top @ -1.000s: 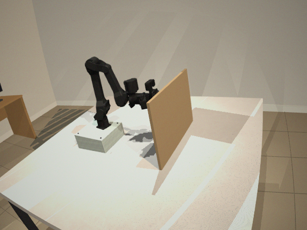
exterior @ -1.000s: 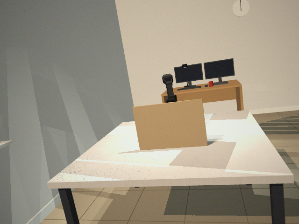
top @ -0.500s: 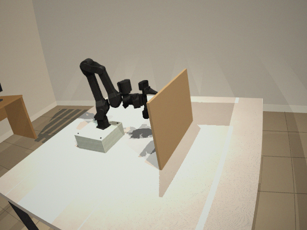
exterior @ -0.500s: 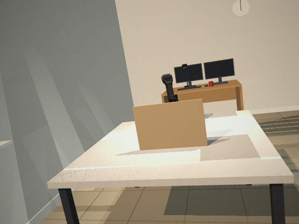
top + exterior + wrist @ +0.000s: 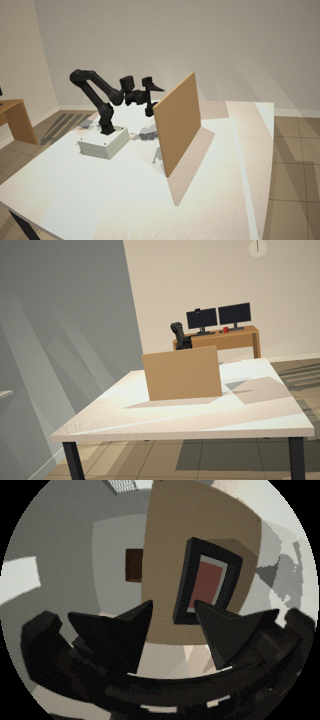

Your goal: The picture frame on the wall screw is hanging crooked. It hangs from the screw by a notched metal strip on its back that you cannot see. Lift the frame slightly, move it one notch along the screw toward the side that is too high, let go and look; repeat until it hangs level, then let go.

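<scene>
The upright wooden board [image 5: 178,124] [image 5: 182,374] [image 5: 165,555], set in from the tabletop's [image 5: 77,186] [image 5: 180,435] edges, bears the dark picture frame [image 5: 182,582]; it looks rigid and light, best pinched by a side bar. The gripper [image 5: 156,100] [image 5: 174,603] stands spread, empty.

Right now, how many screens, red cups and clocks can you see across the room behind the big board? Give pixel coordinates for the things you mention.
Screens [image 5: 201,318] [image 5: 234,313]: 2
Red cup [image 5: 225,329]: 1
Clock [image 5: 254,249]: 1
Total: 4
</scene>
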{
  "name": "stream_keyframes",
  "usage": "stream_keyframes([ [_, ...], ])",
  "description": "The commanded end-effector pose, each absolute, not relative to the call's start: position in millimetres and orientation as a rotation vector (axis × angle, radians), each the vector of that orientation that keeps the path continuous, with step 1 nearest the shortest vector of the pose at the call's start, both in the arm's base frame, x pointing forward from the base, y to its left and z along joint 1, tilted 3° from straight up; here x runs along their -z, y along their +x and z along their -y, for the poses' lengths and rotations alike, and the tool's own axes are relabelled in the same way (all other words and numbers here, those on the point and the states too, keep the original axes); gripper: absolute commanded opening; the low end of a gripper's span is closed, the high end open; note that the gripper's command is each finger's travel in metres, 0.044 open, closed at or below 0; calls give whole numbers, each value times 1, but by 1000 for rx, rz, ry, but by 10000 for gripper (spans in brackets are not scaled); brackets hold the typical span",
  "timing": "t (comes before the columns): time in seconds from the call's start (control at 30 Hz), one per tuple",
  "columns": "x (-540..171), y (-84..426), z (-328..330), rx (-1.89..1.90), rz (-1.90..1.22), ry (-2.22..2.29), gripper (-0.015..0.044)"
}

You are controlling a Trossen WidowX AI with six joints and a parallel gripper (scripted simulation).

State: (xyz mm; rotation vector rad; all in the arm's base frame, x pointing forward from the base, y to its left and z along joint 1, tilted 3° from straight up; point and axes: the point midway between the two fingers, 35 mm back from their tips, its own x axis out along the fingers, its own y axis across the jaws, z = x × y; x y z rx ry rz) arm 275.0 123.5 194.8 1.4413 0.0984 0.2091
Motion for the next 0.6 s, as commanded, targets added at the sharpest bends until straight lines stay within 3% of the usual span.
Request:
stream_keyframes([
  [0.0,-235,258,-122,-215,-85,1439,260],
  [0.27,-276,216,-98,-212,-85,1431,260],
  [0.57,-277,215,-98,-212,-85,1431,260],
])
